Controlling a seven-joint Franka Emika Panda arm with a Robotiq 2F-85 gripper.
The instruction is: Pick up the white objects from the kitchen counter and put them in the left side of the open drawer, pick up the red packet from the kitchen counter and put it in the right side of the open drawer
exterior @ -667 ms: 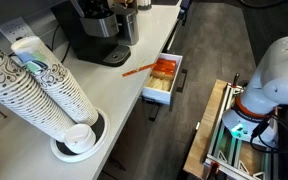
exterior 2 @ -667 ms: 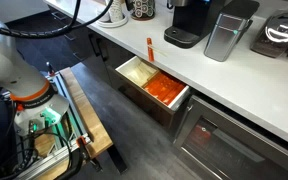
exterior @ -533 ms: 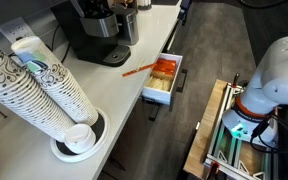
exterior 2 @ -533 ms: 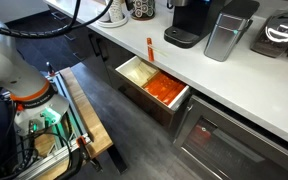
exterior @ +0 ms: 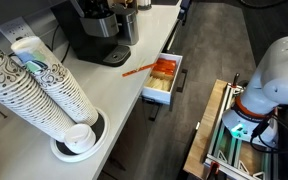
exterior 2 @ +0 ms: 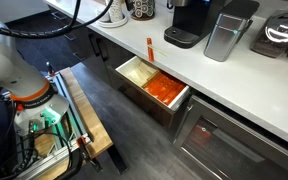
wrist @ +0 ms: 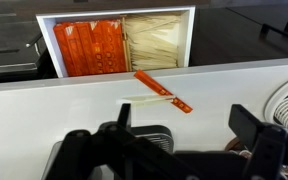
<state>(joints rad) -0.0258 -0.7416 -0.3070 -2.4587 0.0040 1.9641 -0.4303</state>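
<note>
We see the gripper (wrist: 184, 122) with jaws fully apart, holding nothing. Red packet (wrist: 164, 92) lies flat on the kitchen counter (wrist: 44, 105), near the open drawer (wrist: 119, 13). Long axis runs diagonal to the counter edge, one end pointing at the drawer.

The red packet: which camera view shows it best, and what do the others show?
The wrist view: the red packet lies close, whole and slanted on the kitchen counter. In both exterior views it is only a small orange-red sliver near the counter's front edge.
</note>
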